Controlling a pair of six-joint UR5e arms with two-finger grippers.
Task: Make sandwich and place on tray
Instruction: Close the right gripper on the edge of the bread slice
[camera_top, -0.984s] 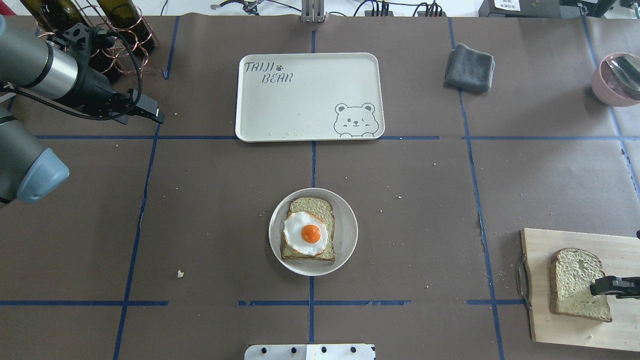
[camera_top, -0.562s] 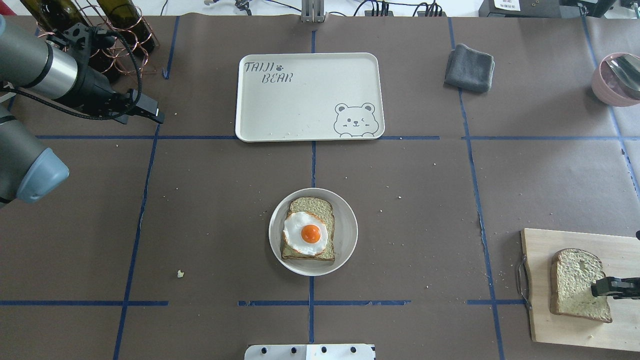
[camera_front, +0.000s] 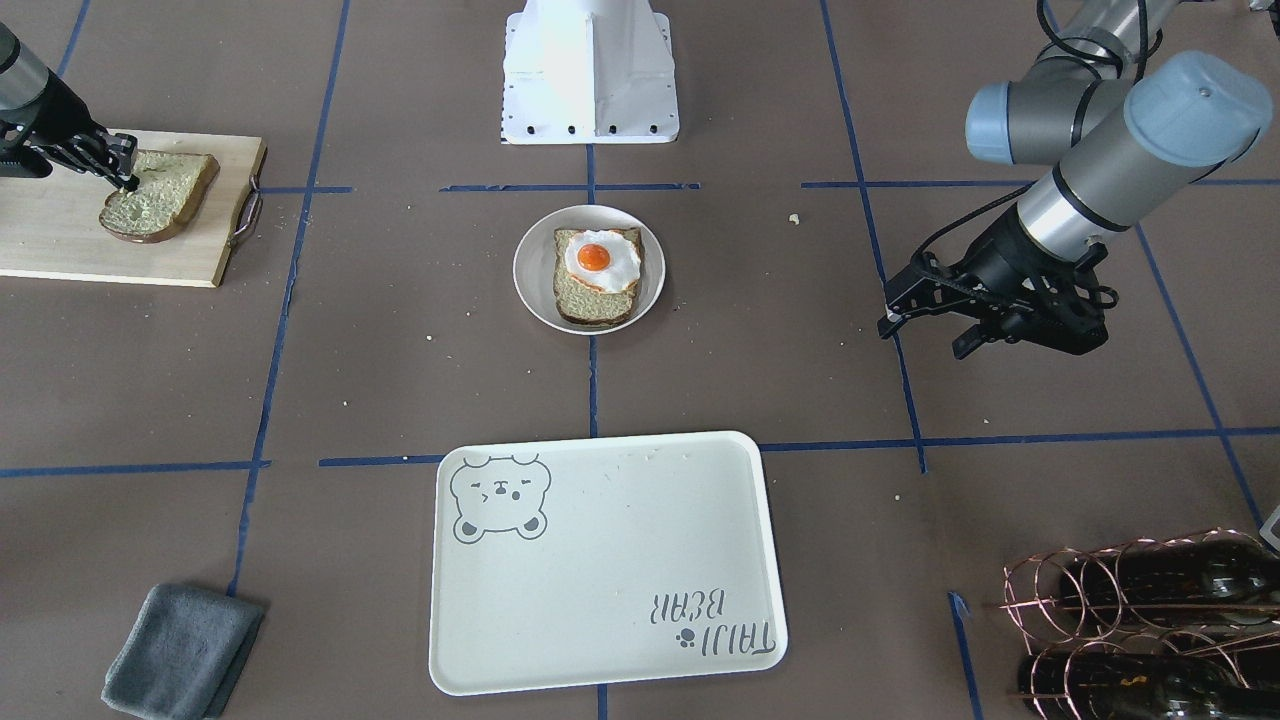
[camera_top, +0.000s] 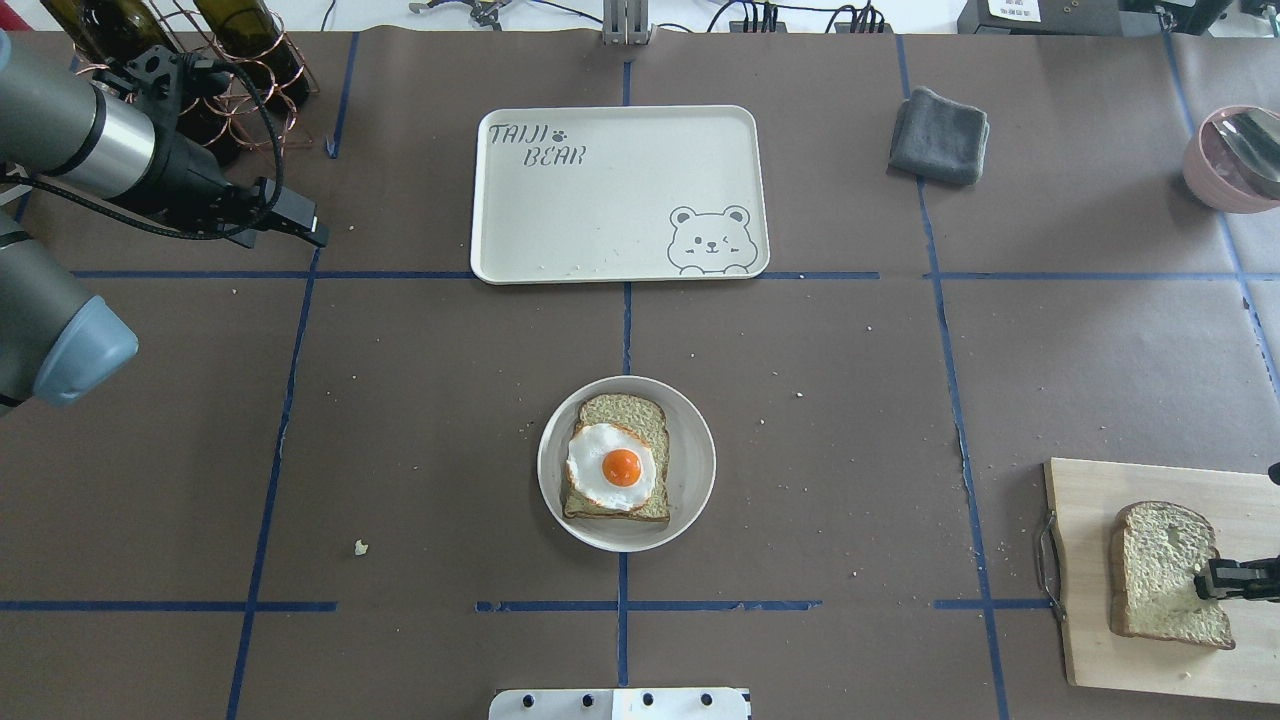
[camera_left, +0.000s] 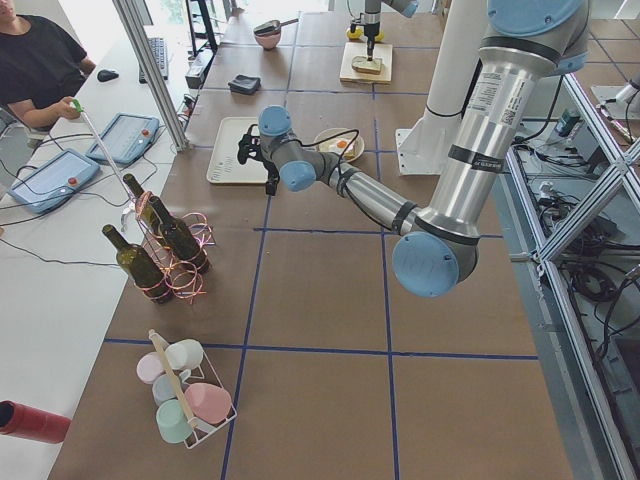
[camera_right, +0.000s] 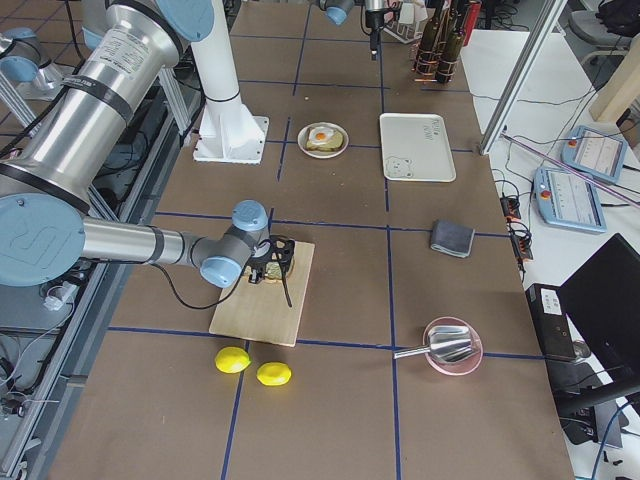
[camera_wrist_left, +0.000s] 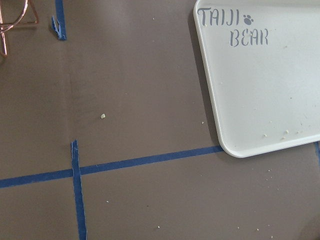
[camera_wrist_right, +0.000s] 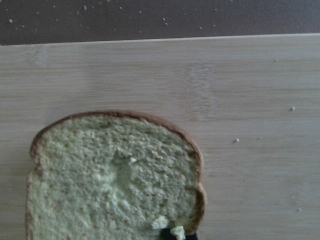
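— Where the table lies nearest the robot, what is seen?

— A round plate (camera_top: 692, 432) is set at the middle. On it a bread slice (camera_top: 628, 408) is laid flat, and a fried egg (camera_top: 612, 467) is left uncovered on top.

— And where is the second slice (camera_top: 1155, 580) found?

— It is found on the wooden cutting board (camera_top: 1090, 500) at the robot's right. The right gripper (camera_top: 1208, 580) is set on its outer edge, with the jaws drawn together on the crust.

— How is the left gripper (camera_front: 920, 330) held?

— It is held over bare table on the robot's left, farther out, with its jaws spread apart.

— And the tray (camera_top: 620, 200)?

— It is placed beyond the plate, well apart from it, and only crumbs (camera_wrist_left: 285, 132) are carried on it. A folded grey cloth (camera_top: 940, 135) is seen to its right, and a copper wire rack (camera_top: 240, 60) with dark bottles at the far left corner.
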